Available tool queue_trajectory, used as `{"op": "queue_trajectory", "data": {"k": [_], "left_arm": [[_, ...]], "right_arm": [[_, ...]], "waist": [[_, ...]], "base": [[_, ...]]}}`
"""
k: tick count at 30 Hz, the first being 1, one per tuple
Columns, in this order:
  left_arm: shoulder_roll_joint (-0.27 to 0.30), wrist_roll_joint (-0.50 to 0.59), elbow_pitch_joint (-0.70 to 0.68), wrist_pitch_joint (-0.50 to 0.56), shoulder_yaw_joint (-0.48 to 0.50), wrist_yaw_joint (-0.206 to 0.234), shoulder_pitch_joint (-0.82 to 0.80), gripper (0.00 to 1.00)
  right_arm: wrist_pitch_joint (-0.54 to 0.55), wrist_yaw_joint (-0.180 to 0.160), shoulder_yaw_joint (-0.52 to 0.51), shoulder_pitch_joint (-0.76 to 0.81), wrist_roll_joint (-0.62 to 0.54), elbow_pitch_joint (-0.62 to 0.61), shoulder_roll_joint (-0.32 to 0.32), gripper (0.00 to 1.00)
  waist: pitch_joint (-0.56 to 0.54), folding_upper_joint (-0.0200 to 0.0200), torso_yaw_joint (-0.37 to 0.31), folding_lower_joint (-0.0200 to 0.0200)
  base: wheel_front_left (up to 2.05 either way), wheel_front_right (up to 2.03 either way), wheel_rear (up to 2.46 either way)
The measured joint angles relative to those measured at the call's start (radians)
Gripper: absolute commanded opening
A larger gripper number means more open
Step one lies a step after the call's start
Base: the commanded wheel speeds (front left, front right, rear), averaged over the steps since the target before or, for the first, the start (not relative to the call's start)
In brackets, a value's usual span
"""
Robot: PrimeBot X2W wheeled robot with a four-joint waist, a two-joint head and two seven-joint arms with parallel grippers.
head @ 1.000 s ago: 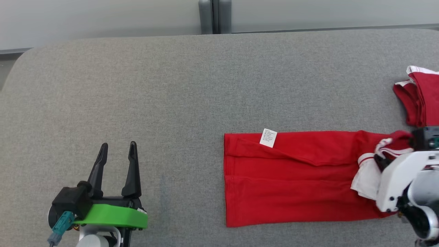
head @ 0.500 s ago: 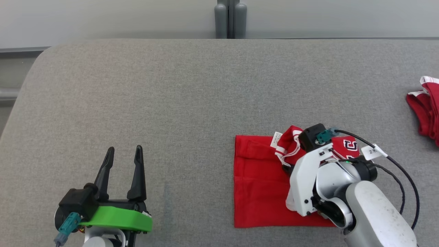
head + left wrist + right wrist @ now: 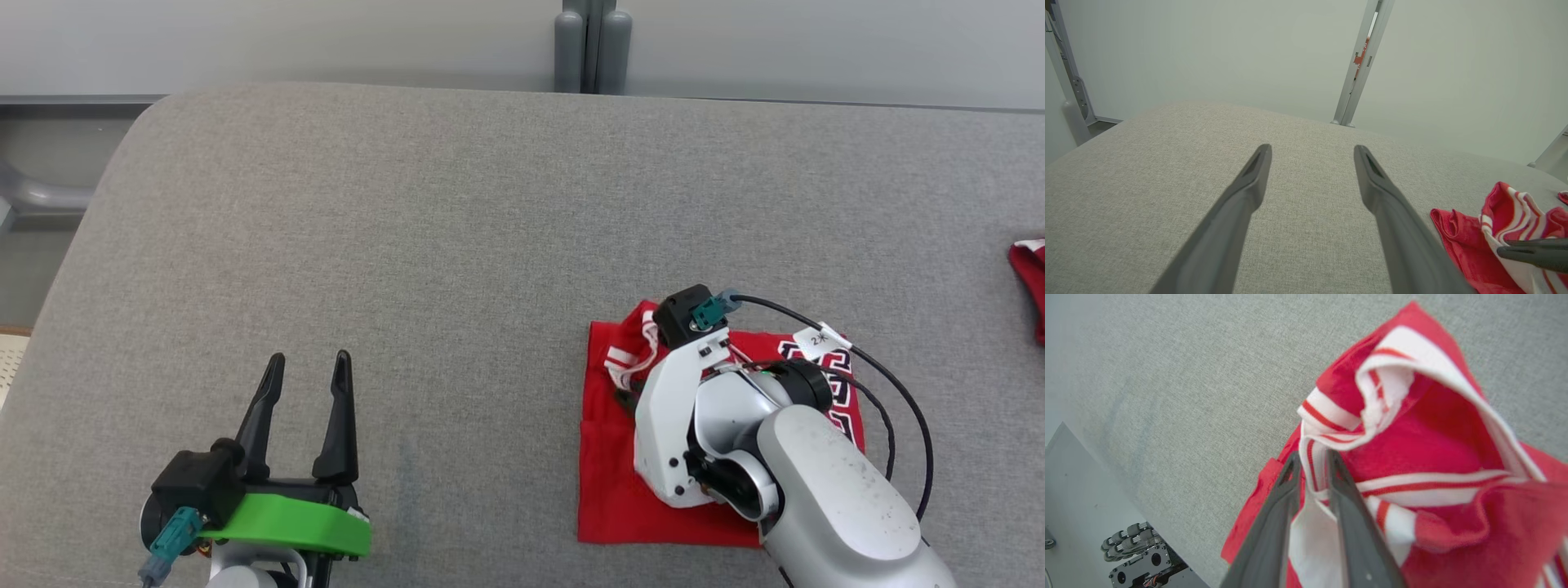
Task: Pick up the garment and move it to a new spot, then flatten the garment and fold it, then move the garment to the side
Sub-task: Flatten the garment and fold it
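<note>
Garment (image 3: pixel 608 474) folded on grey surface (image 3: pixel 408 204), R gripper (image 3: pixel 1312 457) pinching striped trim, L gripper (image 3: pixel 309 359) spread

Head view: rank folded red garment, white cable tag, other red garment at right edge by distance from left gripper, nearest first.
From the left gripper:
1. folded red garment, to its right.
2. white cable tag, farther right, over that garment's far end.
3. other red garment, at the picture's right edge.

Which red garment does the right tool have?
The folded garment mid-table, its striped edge in the right tool; the other garment lies apart, far right.
</note>
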Motion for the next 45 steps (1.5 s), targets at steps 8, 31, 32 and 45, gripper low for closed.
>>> {"op": "queue_trajectory", "data": {"k": [8,31,32,45], "left_arm": [[0.0,0.0,-0.003,0.0,0.011,0.0,0.0,1.0],[0.0,0.001,-0.009,0.0,0.016,0.0,0.006,1.0],[0.0,0.001,-0.009,0.0,0.017,0.0,0.006,1.0],[0.0,0.014,-0.006,0.0,0.018,0.0,0.002,1.0]], "right_arm": [[-0.136,0.0,-0.002,-0.04,0.109,-0.087,0.013,1.0],[-0.545,0.0,-0.263,0.22,-0.122,-0.075,-0.141,0.0],[-0.552,0.0,-0.246,0.221,-0.126,-0.065,-0.139,0.0],[-0.556,0.0,0.16,0.138,-0.072,0.109,-0.056,0.0]], "waist": [[-0.008,0.0,-0.013,0.0],[-0.026,0.0,-0.112,0.0],[-0.025,0.0001,-0.113,0.0],[-0.005,0.0,-0.112,0.0]], "base": [[0.0,0.0,0.0],[0.0,0.0,0.0],[0.0,0.0,0.0],[0.0,0.0,0.0]]}}
